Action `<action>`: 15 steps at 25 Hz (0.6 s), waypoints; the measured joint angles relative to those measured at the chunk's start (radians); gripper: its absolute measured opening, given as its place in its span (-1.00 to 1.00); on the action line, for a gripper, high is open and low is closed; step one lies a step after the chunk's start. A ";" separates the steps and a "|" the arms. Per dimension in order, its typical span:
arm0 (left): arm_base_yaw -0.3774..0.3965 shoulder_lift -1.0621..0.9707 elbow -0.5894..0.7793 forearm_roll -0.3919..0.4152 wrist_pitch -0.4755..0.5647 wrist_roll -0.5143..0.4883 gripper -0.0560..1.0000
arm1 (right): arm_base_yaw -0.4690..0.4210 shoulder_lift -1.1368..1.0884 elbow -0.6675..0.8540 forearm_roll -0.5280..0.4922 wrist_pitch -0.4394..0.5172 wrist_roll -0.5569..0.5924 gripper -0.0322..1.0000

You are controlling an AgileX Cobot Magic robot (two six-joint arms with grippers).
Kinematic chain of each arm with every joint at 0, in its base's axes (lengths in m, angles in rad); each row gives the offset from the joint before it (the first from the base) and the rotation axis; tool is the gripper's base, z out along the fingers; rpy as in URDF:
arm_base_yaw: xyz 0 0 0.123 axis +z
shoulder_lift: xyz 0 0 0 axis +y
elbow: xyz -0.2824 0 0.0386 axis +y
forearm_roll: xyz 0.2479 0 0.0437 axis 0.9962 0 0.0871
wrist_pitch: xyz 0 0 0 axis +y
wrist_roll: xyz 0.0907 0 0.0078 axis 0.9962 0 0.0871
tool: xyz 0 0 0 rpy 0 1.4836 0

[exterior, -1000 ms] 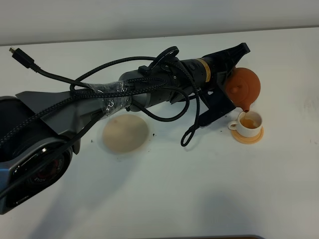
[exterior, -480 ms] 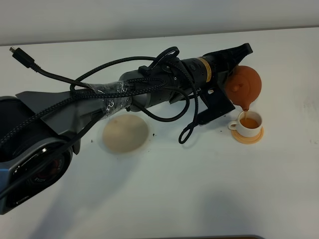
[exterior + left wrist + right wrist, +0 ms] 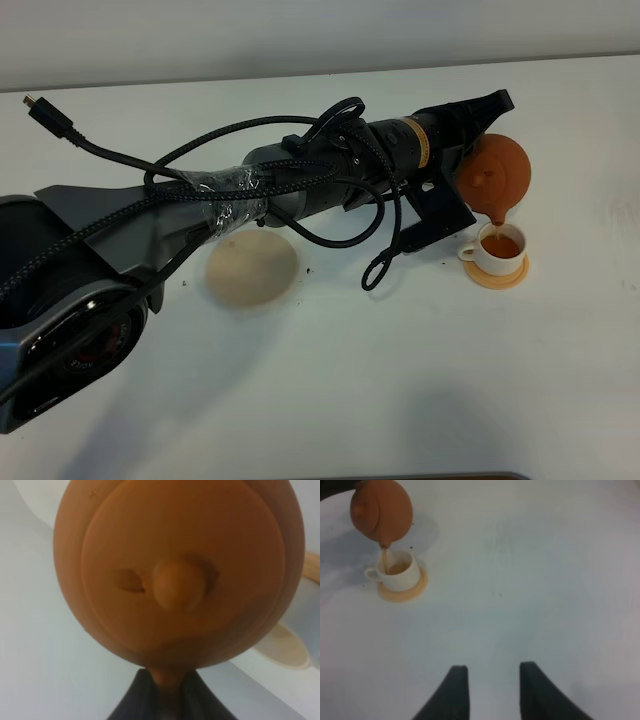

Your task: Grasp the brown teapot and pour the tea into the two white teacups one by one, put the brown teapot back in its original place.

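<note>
Exterior high view, near to far: the pale coaster (image 3: pixel 251 270) sits unoccupied at 9 o'clock of the cup, well apart. Next, the white teacup (image 3: pixel 490 257) on its saucer (image 3: pixel 512 274); the tea (image 3: pixel 502 244) looks close to the rim. Just above it at 12 o'clock is the brown teapot (image 3: pixel 497 170), spout down, thin stream landing inside. At the pot's 10 o'clock, the left hand (image 3: pixel 466 148) is clamped tight on the straight side handle. Off this view, the right hand (image 3: pixel 490 690) is parted, holding nothing, well clear. My read: this cup's about done. Roll back slowly with the spout over cup centre until the stream breaks, then lift before traversing. Nothing retains the lid (image 3: pixel 177 585), so go easy on tilt. Second cup not seen here.
</note>
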 joint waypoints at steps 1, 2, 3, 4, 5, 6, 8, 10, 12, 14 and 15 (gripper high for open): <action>0.000 0.000 0.000 0.001 0.000 0.000 -0.68 | 0.000 0.000 0.000 0.000 0.000 0.000 -0.47; 0.000 0.000 0.000 0.001 0.000 0.000 -0.68 | 0.000 0.000 0.000 0.000 0.000 0.000 -0.47; 0.000 0.000 0.000 0.001 0.000 0.000 -0.68 | 0.000 0.000 0.000 0.000 0.000 0.000 -0.47; 0.000 0.000 0.000 0.001 0.000 0.000 -0.68 | 0.000 0.000 0.000 0.000 0.000 0.000 -0.47; 0.000 0.000 0.000 0.001 0.000 0.000 -0.68 | 0.000 0.000 0.000 0.000 0.000 0.000 -0.47; -0.001 0.000 0.000 0.001 0.000 0.000 -0.68 | 0.000 0.000 0.000 0.000 0.000 0.000 -0.47; -0.001 0.000 0.000 0.001 0.000 0.008 -0.68 | 0.000 0.000 0.000 0.000 0.000 0.000 -0.47; -0.001 0.000 0.000 0.003 0.000 0.016 -0.68 | 0.000 0.000 0.000 0.000 0.000 0.000 -0.47; -0.001 0.000 0.000 0.015 0.000 0.020 -0.68 | 0.000 0.000 0.000 0.000 0.000 0.000 -0.47; -0.001 0.000 0.000 0.017 -0.004 0.020 -0.68 | 0.000 0.000 0.000 0.000 0.000 0.000 -0.47; -0.001 0.000 0.000 0.018 -0.007 0.020 -0.68 | 0.000 0.000 0.000 0.000 0.000 0.000 -0.47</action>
